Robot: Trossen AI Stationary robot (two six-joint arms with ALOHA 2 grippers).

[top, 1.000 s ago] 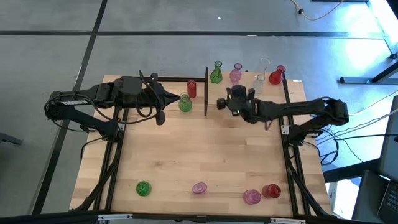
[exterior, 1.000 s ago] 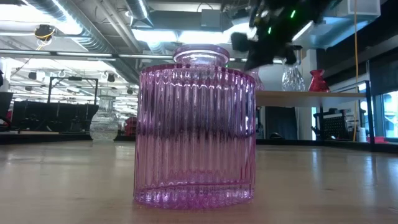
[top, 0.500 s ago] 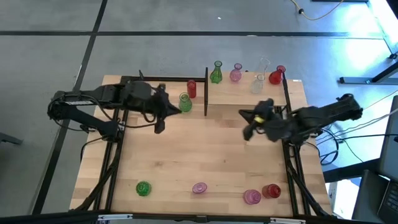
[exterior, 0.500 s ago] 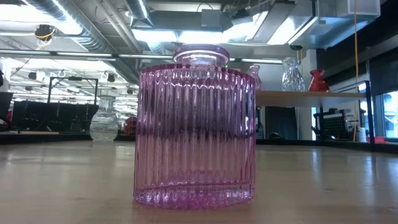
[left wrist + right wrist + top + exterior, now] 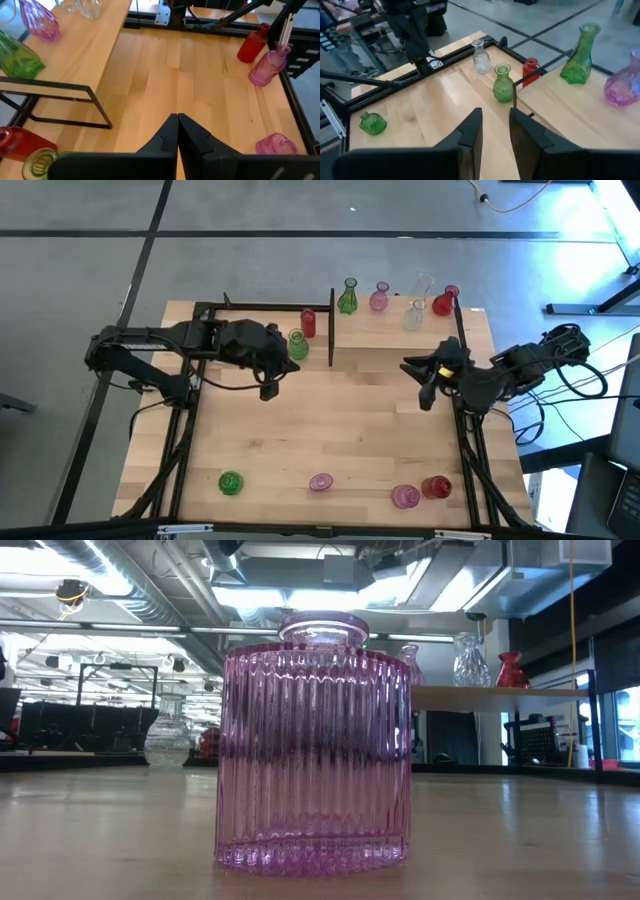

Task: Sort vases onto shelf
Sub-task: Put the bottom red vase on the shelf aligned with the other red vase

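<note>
Both grippers (image 5: 268, 385) (image 5: 425, 395) empty, vases (image 5: 380, 298) on shelf (image 5: 375, 328) well apart.

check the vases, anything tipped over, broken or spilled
Nothing stands out. The vases on the shelf and the four near the table's front edge, like the green vase, all stand upright, with no shards or spills visible.

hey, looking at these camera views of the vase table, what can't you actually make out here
- Low view: the ribbed pink vase fills the middle and hides most of the table behind it; neither arm shows.
- High view: the clear vases on the shelf are too small and faint to tell their shapes.
- Left wrist view: the green vase and red vase are cut off by the picture's edge.
</note>
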